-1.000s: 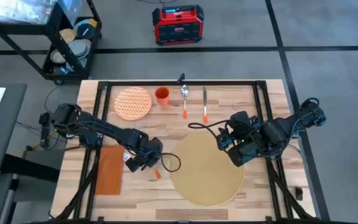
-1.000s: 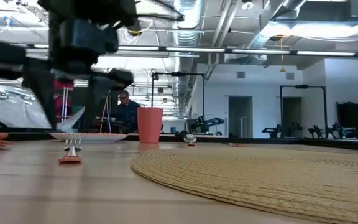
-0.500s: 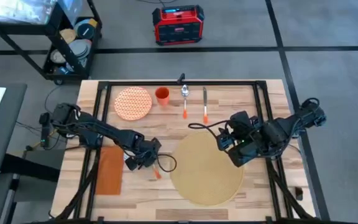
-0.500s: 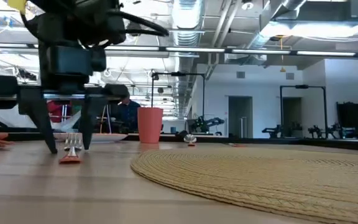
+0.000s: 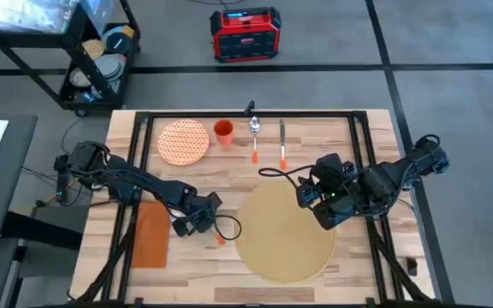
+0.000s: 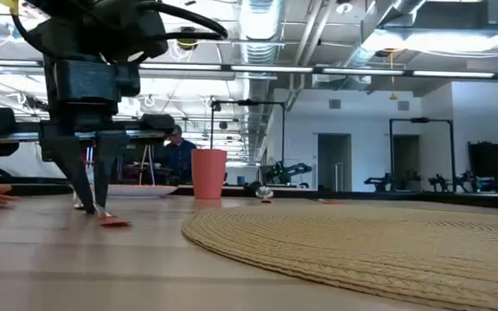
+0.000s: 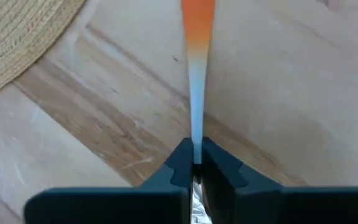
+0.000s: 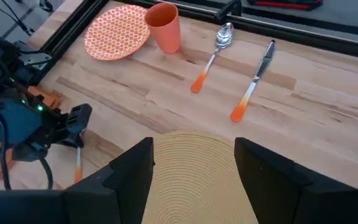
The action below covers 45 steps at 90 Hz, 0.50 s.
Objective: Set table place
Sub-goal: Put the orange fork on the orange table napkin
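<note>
The left gripper (image 5: 205,221) is down at the table (image 5: 315,128), its jaws clamped on the metal end of a fork (image 7: 197,74) whose orange handle (image 5: 218,239) points away from the fingers and lies just beside the edge of the mat (image 5: 285,233). The mat, a big round tan one, lies on the table's near right half, with the fork off its left rim and not touching it. An orange napkin (image 5: 151,234) lies left of the gripper. Along the far edge sit a patterned plate (image 5: 183,141), an orange cup (image 5: 223,131), a spoon (image 5: 254,137) and a knife (image 5: 282,144), all apart from the mat. The right gripper (image 8: 194,163) hangs over the mat's upper right part, jaws wide and holding nothing
</note>
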Motion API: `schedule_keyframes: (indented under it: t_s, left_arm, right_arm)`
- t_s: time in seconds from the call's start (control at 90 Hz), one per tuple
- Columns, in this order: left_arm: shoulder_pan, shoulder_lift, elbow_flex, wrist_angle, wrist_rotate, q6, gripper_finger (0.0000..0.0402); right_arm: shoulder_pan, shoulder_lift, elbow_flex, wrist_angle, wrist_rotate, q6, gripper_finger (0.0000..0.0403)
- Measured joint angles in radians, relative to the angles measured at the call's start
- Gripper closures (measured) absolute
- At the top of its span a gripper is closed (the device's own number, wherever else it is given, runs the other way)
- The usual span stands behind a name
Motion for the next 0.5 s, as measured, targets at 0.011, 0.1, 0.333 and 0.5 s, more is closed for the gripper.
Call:
schedule_keyframes:
  t_s: [0.011, 0.1, 0.333, 0.5]
  left_arm:
    - [-0.002, -0.001, 0.004, -0.008, -0.003, 0.0, 0.0399]
    - [-0.026, -0.018, 0.037, -0.098, -0.05, 0.002, 0.04]
    - [-0.141, -0.081, 0.148, -0.425, -0.041, 0.057, 0.0401]
    - [-0.255, -0.142, 0.153, -0.624, 0.049, -0.027, 0.0401]
  right_arm:
    - [0.0, 0.0, 0.0, 0.0, 0.0, 0.0, 0.0191]
    - [0.0, 0.0, 0.0, 0.003, 0.0, 0.0, 0.0191]
    - [0.009, 0.0, 0.0, 0.019, 0.0, -0.009, 0.0191]
    - [0.022, 0.007, 0.0, 0.019, 0.019, -0.032, 0.0191]
